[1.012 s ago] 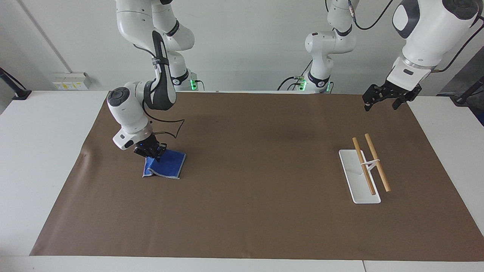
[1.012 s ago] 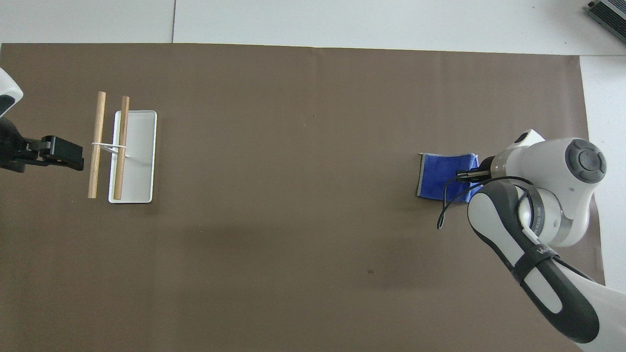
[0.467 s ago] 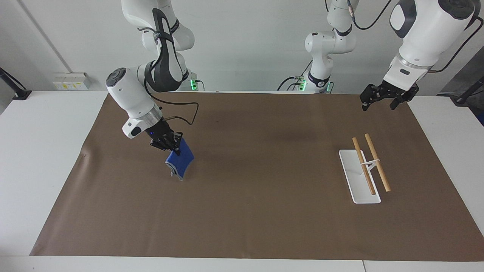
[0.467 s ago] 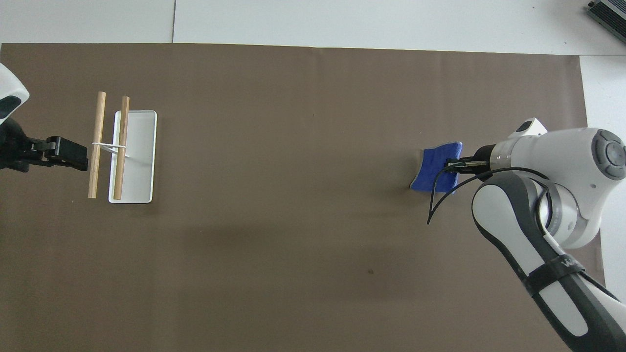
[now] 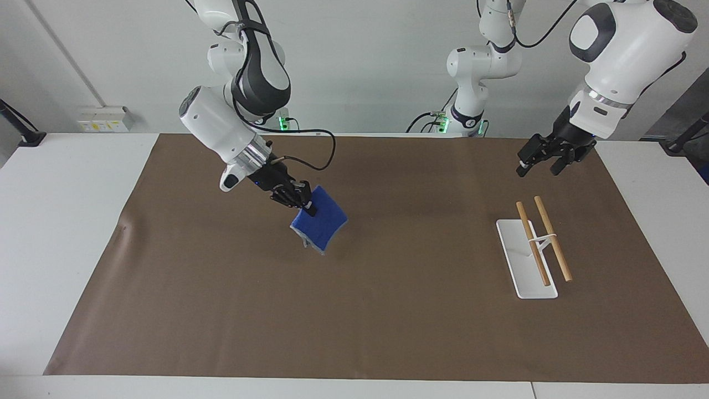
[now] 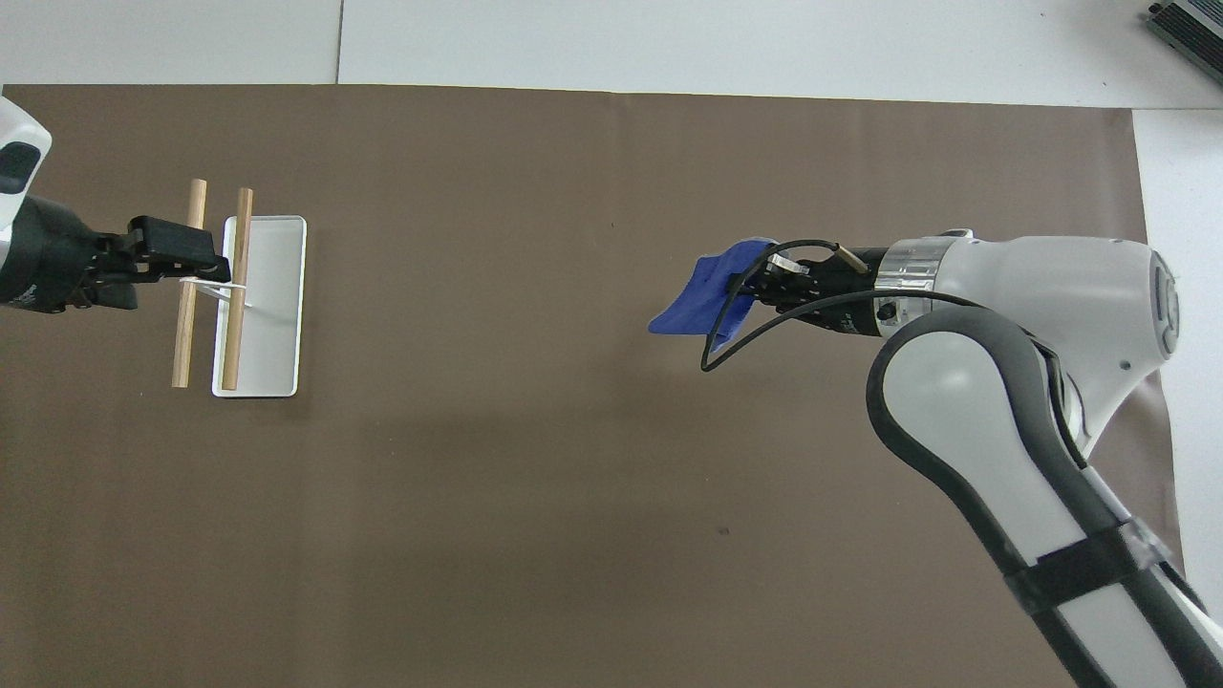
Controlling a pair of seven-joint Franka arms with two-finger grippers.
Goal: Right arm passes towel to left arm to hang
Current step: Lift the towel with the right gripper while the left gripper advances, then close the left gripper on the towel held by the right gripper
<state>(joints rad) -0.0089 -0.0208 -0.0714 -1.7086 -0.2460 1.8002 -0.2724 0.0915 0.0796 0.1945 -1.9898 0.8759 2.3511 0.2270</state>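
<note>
The right gripper (image 5: 303, 206) is pinching the towel (image 5: 321, 224) by one edge, letting it dangle over the mat's middle for a handover. The left gripper (image 5: 545, 160), fingers spread, is hovering above the rack (image 5: 534, 246).

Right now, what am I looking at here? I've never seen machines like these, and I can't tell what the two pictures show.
These are two robot arms bolted at one end of a table, each ending in a two-finger gripper. One picture looks at them from across the table; the other looks down from above their own end, so the sides are swapped.

A brown mat covers the table. On it, toward the left arm's end, stands a white rack with two wooden rods.

The right gripper is pinching a small blue towel, which hangs in the air over the mat. The left gripper holds nothing and hangs over the mat near the rack, with its fingers apart.

The plan: pass the towel across, then hang it.
</note>
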